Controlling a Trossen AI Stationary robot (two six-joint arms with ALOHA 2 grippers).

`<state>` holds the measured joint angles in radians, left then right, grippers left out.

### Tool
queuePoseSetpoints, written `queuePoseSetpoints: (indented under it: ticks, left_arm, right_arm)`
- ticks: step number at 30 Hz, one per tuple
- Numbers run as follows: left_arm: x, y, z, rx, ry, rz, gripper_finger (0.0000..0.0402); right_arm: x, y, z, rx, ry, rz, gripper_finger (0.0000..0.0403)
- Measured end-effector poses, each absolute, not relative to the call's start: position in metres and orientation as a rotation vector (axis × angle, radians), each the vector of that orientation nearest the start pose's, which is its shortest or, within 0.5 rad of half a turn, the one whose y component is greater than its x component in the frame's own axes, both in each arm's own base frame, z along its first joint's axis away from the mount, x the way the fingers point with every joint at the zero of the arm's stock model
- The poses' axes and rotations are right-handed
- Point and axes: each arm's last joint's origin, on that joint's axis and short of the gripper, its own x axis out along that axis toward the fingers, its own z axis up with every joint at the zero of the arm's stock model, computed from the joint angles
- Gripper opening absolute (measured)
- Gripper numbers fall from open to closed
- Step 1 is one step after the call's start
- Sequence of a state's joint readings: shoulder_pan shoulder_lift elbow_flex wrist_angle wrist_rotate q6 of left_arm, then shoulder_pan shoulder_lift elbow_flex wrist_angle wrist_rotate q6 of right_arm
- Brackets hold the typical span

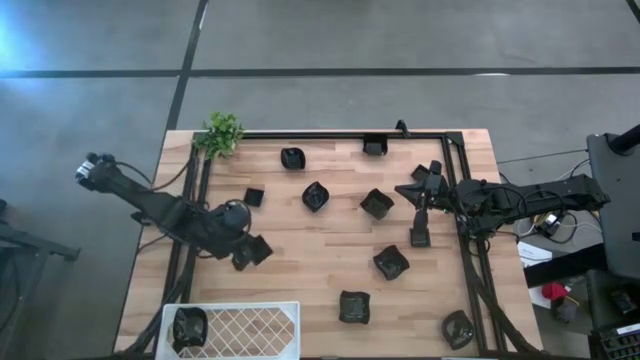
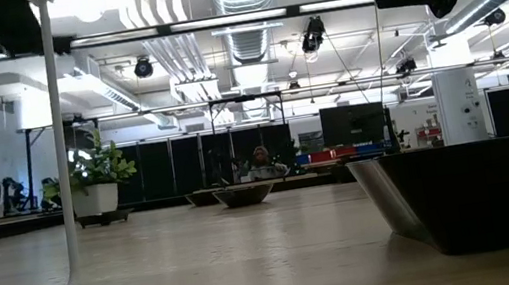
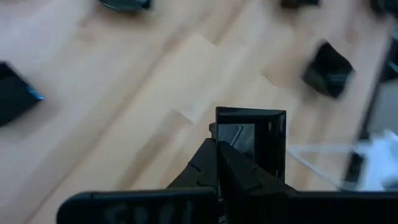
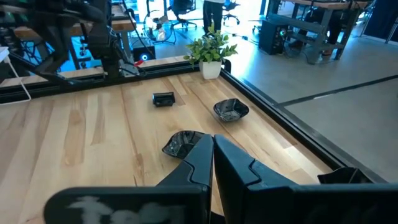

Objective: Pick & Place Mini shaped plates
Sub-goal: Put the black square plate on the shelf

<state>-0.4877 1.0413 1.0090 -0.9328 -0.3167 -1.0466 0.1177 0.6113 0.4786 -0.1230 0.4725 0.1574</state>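
Holding 1 square plate (image 3: 250, 138) pinched by its rim in my left claw (image 1: 247, 250) above the table – right claw (image 1: 420, 205) closed, empty – I worry it twists loose short of the basket (image 1: 262, 327) below-left.

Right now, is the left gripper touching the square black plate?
Touching. In the left wrist view the left gripper has its jaws shut on the rim of the square black plate, which it holds above the table.
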Motion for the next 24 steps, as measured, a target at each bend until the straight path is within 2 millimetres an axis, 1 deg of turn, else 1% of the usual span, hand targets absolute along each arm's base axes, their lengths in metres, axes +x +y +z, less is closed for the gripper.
queuePoseSetpoints:
  ticks: [9,15,18,24]
  left_arm:
    - [0.161,-0.089,0.323,-0.583,0.935,0.041,0.0]
    - [0.158,-0.105,0.329,-0.623,0.947,-0.112,0.0]
    - [0.158,-0.116,0.328,-0.635,0.961,-0.149,0.0]
    - [0.155,-0.137,0.319,-0.686,1.037,-0.137,0.0]
  right_arm:
    - [0.146,0.004,0.258,0.08,0.218,-0.371,0.0013]
    - [0.146,0.004,0.258,0.079,0.219,-0.371,0.0013]
    - [0.146,0.004,0.258,0.077,0.22,-0.371,0.0013]
    - [0.146,0.004,0.257,0.076,0.222,-0.371,0.0013]
